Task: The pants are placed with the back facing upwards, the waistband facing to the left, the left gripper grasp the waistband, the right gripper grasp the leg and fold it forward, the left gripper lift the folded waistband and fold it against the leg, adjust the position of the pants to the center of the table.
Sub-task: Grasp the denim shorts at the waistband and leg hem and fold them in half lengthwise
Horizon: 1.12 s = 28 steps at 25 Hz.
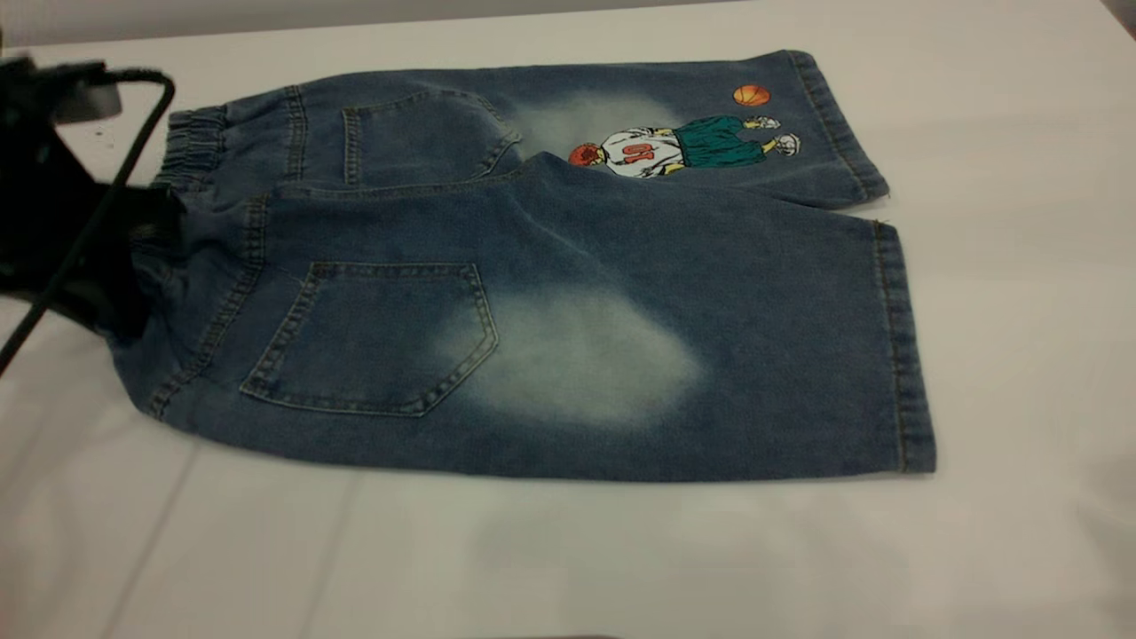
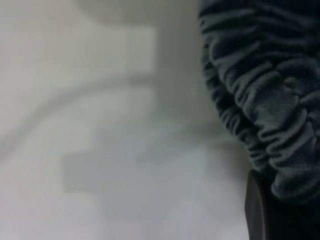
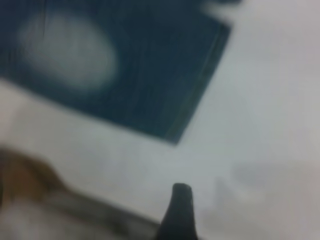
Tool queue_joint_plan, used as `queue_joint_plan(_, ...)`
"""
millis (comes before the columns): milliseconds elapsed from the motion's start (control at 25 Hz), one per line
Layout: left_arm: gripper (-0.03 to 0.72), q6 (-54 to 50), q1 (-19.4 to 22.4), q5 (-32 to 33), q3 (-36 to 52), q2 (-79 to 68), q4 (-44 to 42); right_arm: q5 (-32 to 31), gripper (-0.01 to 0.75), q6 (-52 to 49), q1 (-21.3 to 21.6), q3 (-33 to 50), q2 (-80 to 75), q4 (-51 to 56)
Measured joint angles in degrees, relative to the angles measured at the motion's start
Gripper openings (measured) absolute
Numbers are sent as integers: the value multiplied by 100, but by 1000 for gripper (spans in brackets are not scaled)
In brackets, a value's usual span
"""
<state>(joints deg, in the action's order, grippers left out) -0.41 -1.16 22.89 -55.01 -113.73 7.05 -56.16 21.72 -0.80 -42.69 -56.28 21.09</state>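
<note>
Across the middle of the exterior frame I see the pants (image 1: 550, 293) lying flat on the table (image 1: 568, 568), back side up, two back pockets showing. Waistband (image 1: 191, 151) sits at the left of the frame, gathered and ruched; hems point to the right. Nearer leg (image 1: 710, 346), the plain one with the large pale faded patch, fills the centre and lower right of the frame and partly overlaps the farther leg along the crotch seam. That farther leg, at the upper right, carries the cartoon print (image 1: 683, 146) of a basketball player with an orange ball above it.

At the left edge of the frame I find the left gripper (image 1: 133, 257), a bulky black mass with a grey part and a thin black cable looping over it. It sits right against the lower end of the waistband, covering the cloth there. From my left wrist view the ruched band (image 2: 265, 100) fills the right side of the picture, and one dark fingertip (image 2: 257, 210) lies just under its lower end, touching it. I cannot tell how far the fingers are spread, nor whether they have pinched the band.

Right gripper does not appear in the exterior frame. My right wrist view shows one dark fingertip (image 3: 179, 210) at the bottom centre, over bare table, well apart from the hem corner of the plain leg (image 3: 150, 85). Its opening I cannot tell
</note>
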Motion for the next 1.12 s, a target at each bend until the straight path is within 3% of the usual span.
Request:
queue_joint_plan(160, 76, 0, 0, 587, -408, 0, -5, 117, 584, 153, -937, 0, -958, -332)
queue_joint_plan(320, 76, -6, -11, 719, -603, 0, -5, 420, 584, -12, -1867, 0, -1737, -915)
queue_joint_plan(480, 76, -6, -10, 772, -659, 0, -5, 995, 584, -208, -2451, 0, -2383, -1167)
queue_joint_plan(640, 76, -6, -17, 772, -658, 0, -5, 1511, 584, -417, -2670, 0, -2992, -1142)
queue_joint_plan(1120, 76, -6, -17, 772, -658, 0, -5, 2857, 584, -568, -2670, -43, -4724, -1110)
